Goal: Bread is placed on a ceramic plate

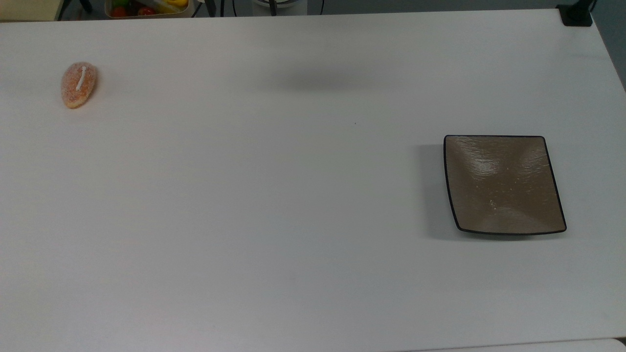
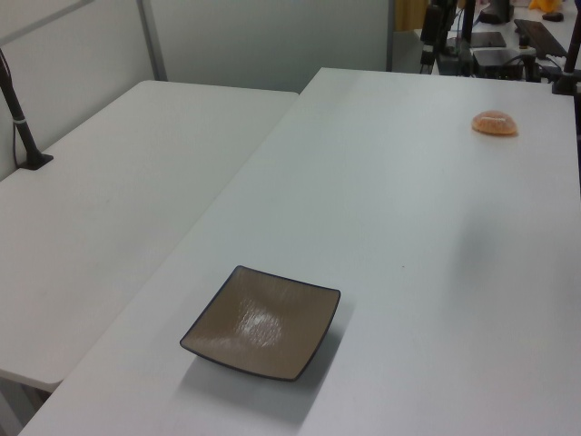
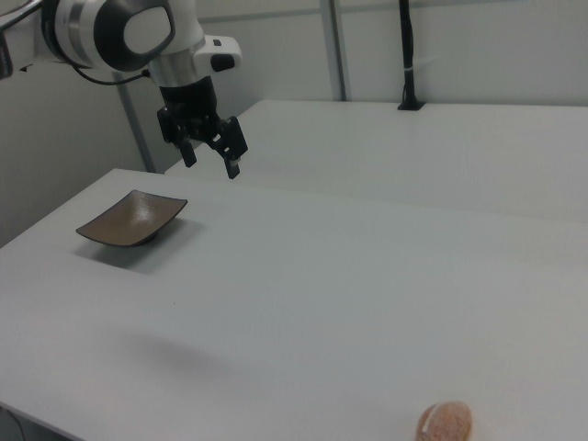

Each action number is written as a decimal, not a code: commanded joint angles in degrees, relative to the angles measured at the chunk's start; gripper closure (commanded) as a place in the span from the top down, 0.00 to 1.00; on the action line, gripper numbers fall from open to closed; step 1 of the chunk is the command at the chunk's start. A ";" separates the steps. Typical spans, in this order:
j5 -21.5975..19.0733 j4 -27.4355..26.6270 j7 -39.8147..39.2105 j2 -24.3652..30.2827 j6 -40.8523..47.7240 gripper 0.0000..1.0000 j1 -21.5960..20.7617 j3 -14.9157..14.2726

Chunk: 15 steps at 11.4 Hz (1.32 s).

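The bread (image 1: 78,84) is a small oval orange-brown bun with a white stripe, lying on the white table at the top view's far left; it also shows as the bread (image 2: 495,123) and the bread (image 3: 445,422). The ceramic plate (image 1: 503,184) is square, glossy brown with a black rim, bare, at the top view's right; seen too as the plate (image 2: 261,322) and the plate (image 3: 131,219). My gripper (image 3: 211,162) hangs open high above the table in the right view, up and right of the plate, far from the bread, with nothing between its fingers.
A second white table (image 2: 109,209) adjoins on the left view's left. A black post clamp (image 1: 577,14) sits at the top view's upper right corner. A box of coloured items (image 1: 146,7) stands beyond the table's far edge. A soft shadow (image 1: 313,80) lies mid-table.
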<state>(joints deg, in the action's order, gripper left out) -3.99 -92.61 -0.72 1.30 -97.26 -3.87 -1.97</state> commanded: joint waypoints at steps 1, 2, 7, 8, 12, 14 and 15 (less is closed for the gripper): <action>0.21 -1.26 -0.86 1.07 -1.18 1.00 -1.23 -0.76; 0.21 -1.26 -0.86 1.07 -1.18 1.00 -1.23 -0.76; 0.21 -1.35 -0.24 1.07 -1.09 1.00 -1.05 -0.76; 0.21 -1.35 -0.51 1.07 -1.17 1.00 -0.97 -0.76; 0.39 -1.61 -7.24 1.07 -0.56 1.00 1.92 -0.76; 0.39 -2.22 -12.71 1.07 -0.30 1.00 4.73 -0.76; 0.47 -2.40 -13.07 0.99 -0.38 1.00 5.70 -0.76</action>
<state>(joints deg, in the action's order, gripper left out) -3.99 -93.28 -10.02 1.35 -97.27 -0.13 -2.41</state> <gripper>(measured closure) 0.000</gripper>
